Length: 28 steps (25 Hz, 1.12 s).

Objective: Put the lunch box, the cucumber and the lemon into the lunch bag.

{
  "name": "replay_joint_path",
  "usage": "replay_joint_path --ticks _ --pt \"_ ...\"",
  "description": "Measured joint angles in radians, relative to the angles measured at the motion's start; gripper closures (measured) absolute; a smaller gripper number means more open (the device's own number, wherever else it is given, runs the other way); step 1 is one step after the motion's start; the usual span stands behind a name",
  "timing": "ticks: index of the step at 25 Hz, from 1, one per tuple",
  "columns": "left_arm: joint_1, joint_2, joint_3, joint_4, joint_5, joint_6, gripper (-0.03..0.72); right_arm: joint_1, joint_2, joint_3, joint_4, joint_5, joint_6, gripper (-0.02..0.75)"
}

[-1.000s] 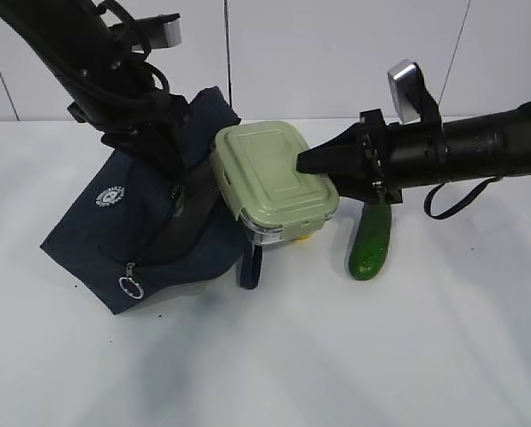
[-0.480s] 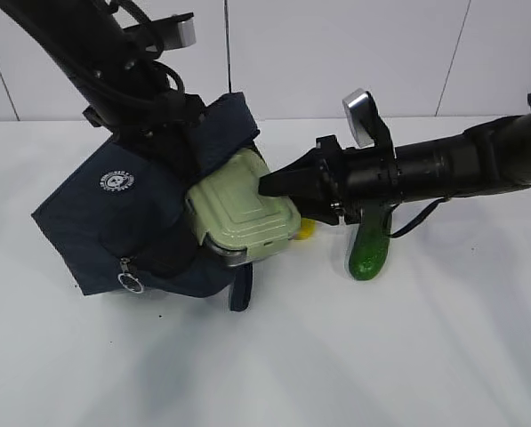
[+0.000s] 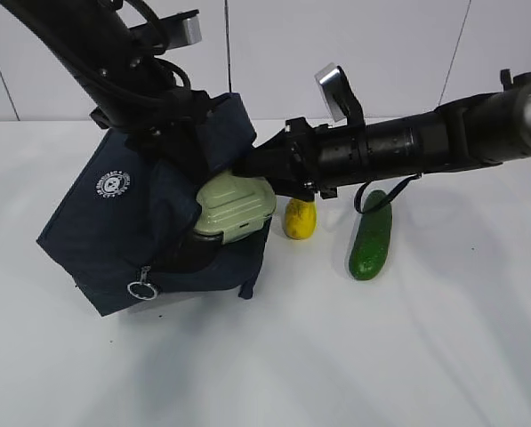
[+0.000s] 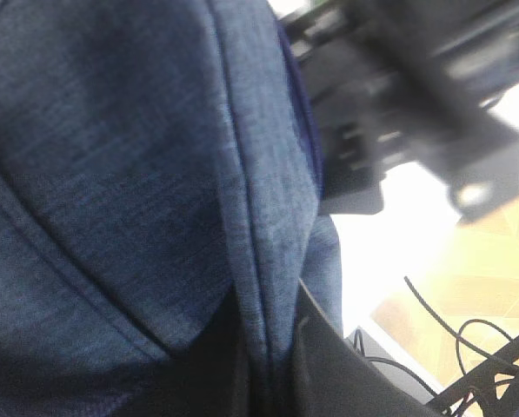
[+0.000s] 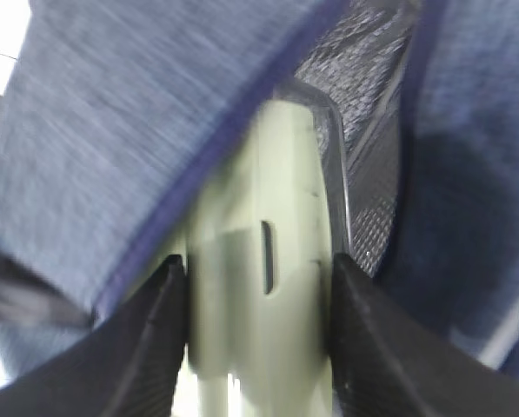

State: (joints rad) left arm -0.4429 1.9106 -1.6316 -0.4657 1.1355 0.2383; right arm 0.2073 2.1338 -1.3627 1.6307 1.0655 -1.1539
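The navy lunch bag (image 3: pixel 123 222) stands tilted at the left, its mouth facing right. My left gripper (image 3: pixel 172 133) is shut on the fabric of the bag's upper edge (image 4: pixel 268 226) and holds it up. My right gripper (image 3: pixel 247 165) is shut on the lunch box (image 3: pixel 234 206), whose sage-green lid (image 5: pixel 259 261) sits between the fingers (image 5: pixel 146 347), partly inside the bag's mouth. The lemon (image 3: pixel 299 218) lies on the table right of the bag. The cucumber (image 3: pixel 372 238) lies further right, below my right arm.
The zipper's silver ring pull (image 3: pixel 141 289) hangs at the bag's lower front. A white wall stands behind the white table (image 3: pixel 336 356). The bag's silvery lining (image 5: pixel 372 130) shows beside the box.
My right gripper has moved left with the lunch box, pushing it into the bag's mouth. The lemon, hidden behind the box before, now shows. The bag is still held up and tilted.
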Motion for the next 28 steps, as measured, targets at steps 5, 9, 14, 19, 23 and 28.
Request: replay_joint_path --ticks 5,9,14,19,23,28 --pt "-0.002 0.0 0.0 -0.035 0.001 0.0 0.678 0.037 0.049 -0.044 0.018 0.001 0.0 0.375" --pt "-0.002 0.0 0.0 -0.041 0.002 0.0 0.678 0.063 0.103 -0.069 0.065 0.01 -0.002 0.375" --pt "-0.006 0.0 0.0 -0.047 -0.011 0.0 0.678 0.071 0.146 -0.097 0.095 0.016 -0.005 0.375" --pt "-0.006 0.02 0.0 -0.051 -0.028 0.0 0.678 0.071 0.171 -0.101 0.099 0.016 -0.021 0.375" --pt "-0.006 0.05 0.0 -0.07 -0.049 0.0 0.678 0.073 0.173 -0.104 0.075 -0.004 -0.027 0.375" --pt "-0.006 0.055 0.0 -0.08 -0.07 0.0 0.678 0.073 0.173 -0.104 0.015 -0.058 -0.027 0.375"
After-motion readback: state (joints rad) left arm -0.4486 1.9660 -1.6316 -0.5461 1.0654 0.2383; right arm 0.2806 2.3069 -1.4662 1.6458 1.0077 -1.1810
